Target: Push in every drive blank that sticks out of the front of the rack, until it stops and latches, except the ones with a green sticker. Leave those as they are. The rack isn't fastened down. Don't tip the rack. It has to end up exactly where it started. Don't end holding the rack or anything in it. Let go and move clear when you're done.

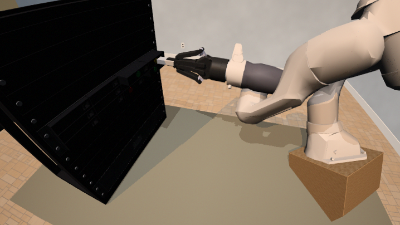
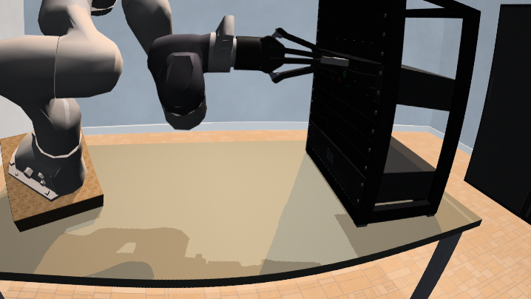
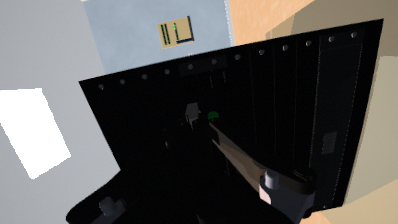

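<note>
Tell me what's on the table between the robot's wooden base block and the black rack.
Nothing stands there. In the exterior view the tan table between the wooden base block and the rack carries only shadows; the shut gripper reaches across above it.

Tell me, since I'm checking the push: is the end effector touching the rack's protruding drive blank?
Touching: the top view shows the shut end effector pressed against the protruding drive blank.
</note>
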